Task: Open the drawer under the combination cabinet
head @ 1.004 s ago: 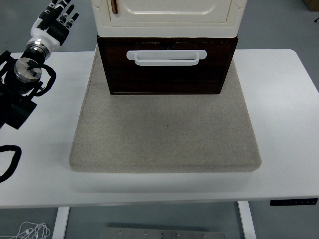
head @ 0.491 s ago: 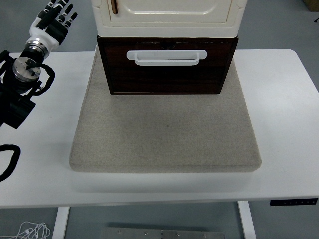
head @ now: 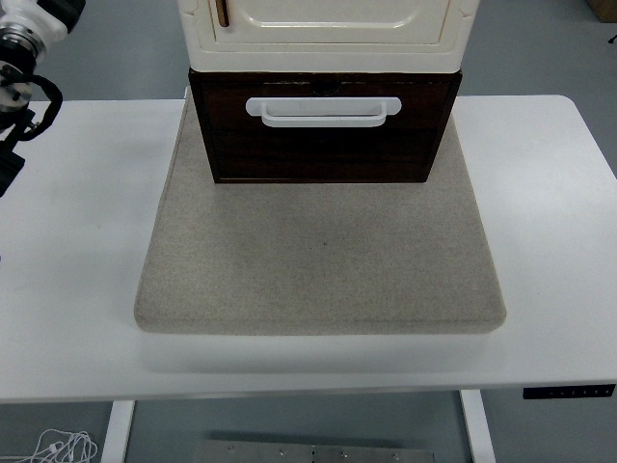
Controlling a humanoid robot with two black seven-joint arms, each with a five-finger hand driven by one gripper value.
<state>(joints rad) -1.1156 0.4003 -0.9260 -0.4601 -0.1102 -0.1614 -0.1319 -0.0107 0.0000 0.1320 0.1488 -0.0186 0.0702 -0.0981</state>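
Drawer (head: 323, 125): dark brown, white handle (head: 323, 111), sits under the cream cabinet (head: 323, 34) on a beige mat (head: 323, 260)
Left arm (head: 19, 68): top-left corner, hand's cropped out, can't tell its grip

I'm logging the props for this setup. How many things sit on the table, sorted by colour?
Dark brown: 1, the drawer
Cream: 1, the cabinet stacked on the drawer
Beige-grey: 1, the mat under them
Total: 3
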